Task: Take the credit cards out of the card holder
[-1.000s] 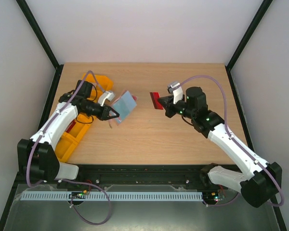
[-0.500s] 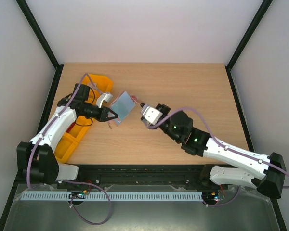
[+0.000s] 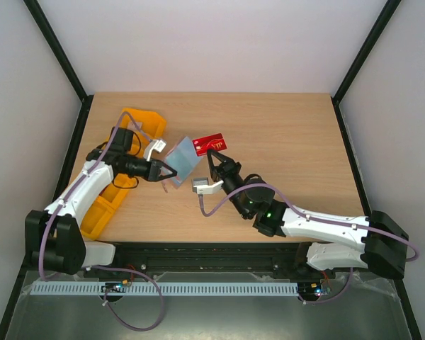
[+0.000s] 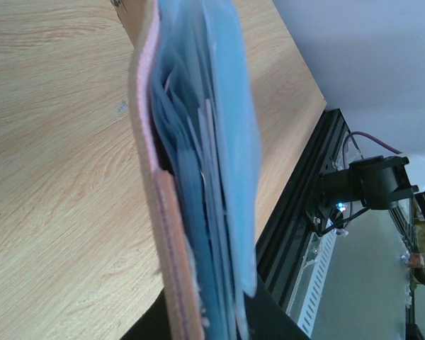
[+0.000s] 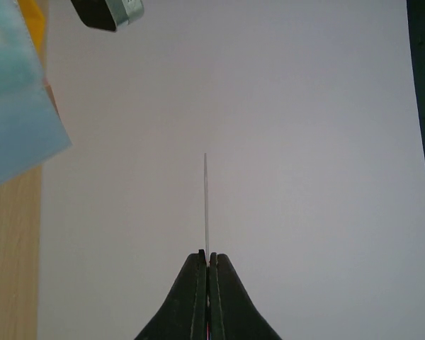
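The right wrist view gives the closest look. The right gripper [image 5: 208,256] has its two dark fingers pressed together on the red card [image 5: 205,205], which shows here only as a thin upright line, edge-on. Its colour and face cannot be read from this side. To the left, clear of that line, hangs a pale blue corner of the card holder [image 5: 18,99].

The left wrist view shows the card holder [image 4: 198,177] edge-on too. A reddish-brown outer skin runs down its left side, and layered grey-blue pockets fan out slightly beside it, with a paler strip tucked among them. What that strip is I cannot tell. The left gripper's own fingers are almost hidden at the bottom edge of this view.

Only the top view gives the layout. The left gripper [image 3: 168,171] is clamped on the near left corner of the card holder [image 3: 183,157], which is raised off the table [image 3: 290,142] and tilted, its grey-blue inside facing up. Just right of the holder's far corner sits the red card [image 3: 210,143], pinched at its near edge by the right gripper [image 3: 214,152] and outside the holder. Its face is red with pale lettering — too small to read surely. From above the card and the holder look nearly touching, though the right wrist view shows a gap. Left of the holder, nearer and farther, lie the orange bins [image 3: 103,207].
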{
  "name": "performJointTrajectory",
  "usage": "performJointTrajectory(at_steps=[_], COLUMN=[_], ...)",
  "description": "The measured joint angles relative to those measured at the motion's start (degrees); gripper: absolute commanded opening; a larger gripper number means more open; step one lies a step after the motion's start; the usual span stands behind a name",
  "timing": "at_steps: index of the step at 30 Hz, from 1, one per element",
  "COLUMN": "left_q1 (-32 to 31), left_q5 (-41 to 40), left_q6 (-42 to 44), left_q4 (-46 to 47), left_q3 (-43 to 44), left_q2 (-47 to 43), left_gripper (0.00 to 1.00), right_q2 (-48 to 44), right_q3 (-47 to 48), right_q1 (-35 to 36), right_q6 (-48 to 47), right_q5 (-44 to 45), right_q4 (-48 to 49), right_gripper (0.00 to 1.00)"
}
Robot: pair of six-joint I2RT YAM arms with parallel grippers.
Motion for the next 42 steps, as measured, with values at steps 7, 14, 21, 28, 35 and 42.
performJointTrajectory(at_steps=[7, 14, 21, 28, 35, 42], left_q1=[0.1, 5.7, -6.6, -23.5, -28.2, -29.0], left_q5=[-3.8, -5.2, -2.3, 7.2, 6.2, 4.7], left_q6=[0.7, 2.6, 8.2, 11.8, 13.8, 12.8], left_q4=[-2.2, -5.5, -8.9, -9.9, -10.6, -12.2], left_q3=[5.2, 12.9, 7.6, 4.6, 9.8, 12.4], left_q2=[0.4, 1.3, 2.6, 12.0, 36.2, 42.0], left_gripper=[0.02, 0.02, 0.02, 0.02, 0.56, 0.99], right_q2=[0.0, 1.0, 0.5, -6.0, -10.2, -12.7], right_q3=[0.4, 6.0, 9.7, 8.6, 5.8, 4.1], right_q1=[0.0, 0.1, 0.1, 0.1, 0.1, -0.1], right_q6=[0.6, 4.8, 14.2, 20.1, 23.2, 26.4], right_q5=[0.2, -6.1, -8.5, -7.6, -5.8, -5.7], right_q4=[-1.5, -6.1, -8.0, -11.7, -14.3, -17.1], right_gripper=[0.02, 0.02, 0.02, 0.02, 0.02, 0.02])
